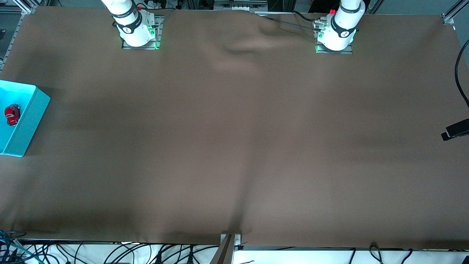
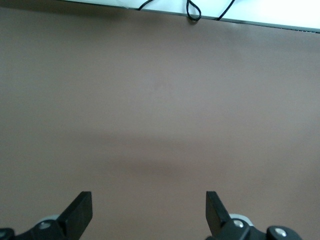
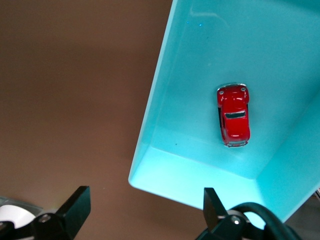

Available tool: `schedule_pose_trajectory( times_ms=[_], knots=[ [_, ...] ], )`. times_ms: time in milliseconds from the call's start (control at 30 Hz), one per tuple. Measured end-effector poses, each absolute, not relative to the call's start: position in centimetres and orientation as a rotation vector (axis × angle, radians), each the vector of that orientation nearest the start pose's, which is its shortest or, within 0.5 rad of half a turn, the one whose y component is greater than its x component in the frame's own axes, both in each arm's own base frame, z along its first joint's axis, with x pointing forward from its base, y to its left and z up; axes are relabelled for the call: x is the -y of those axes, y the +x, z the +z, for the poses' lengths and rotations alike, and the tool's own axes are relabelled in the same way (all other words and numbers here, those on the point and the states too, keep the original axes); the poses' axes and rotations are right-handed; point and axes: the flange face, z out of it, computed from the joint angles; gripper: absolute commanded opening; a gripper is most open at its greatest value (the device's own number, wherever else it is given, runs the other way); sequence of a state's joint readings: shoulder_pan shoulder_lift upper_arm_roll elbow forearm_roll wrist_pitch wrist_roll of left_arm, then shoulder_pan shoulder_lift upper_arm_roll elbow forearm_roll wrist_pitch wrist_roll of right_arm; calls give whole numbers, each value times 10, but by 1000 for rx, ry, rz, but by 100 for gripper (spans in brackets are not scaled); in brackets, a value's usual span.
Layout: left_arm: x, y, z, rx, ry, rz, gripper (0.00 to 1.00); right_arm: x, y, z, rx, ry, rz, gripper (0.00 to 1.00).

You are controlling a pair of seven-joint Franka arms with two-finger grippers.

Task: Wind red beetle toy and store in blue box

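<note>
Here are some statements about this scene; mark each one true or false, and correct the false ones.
1. The red beetle toy lies inside the blue box. True.
2. The right gripper holds the toy. False: its fingers are open and empty, above the box.
3. The box sits at the right arm's end of the table. True.
4. The left gripper is shut on the toy. False: it is open over bare table.

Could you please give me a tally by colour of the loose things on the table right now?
Red: 1, the red beetle toy, lying in the box.
Turquoise-blue: 1, the blue box, at the right arm's end of the table.
Total: 2
</note>
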State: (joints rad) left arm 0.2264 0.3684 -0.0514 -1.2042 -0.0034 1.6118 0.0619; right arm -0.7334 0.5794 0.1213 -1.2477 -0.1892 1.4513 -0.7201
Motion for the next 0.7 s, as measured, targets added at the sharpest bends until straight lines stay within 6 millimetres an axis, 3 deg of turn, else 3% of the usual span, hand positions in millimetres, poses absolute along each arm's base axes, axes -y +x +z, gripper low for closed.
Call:
schedule_pose_trajectory(
  times_ms=[467,700],
  knots=[
    [-129,654,577,194,-3151,-66,100,396,529,444,184,-2938,564,100],
    [-131,654,577,191,-3151,-66,100,374,521,469,150,-2950,578,100]
  ],
)
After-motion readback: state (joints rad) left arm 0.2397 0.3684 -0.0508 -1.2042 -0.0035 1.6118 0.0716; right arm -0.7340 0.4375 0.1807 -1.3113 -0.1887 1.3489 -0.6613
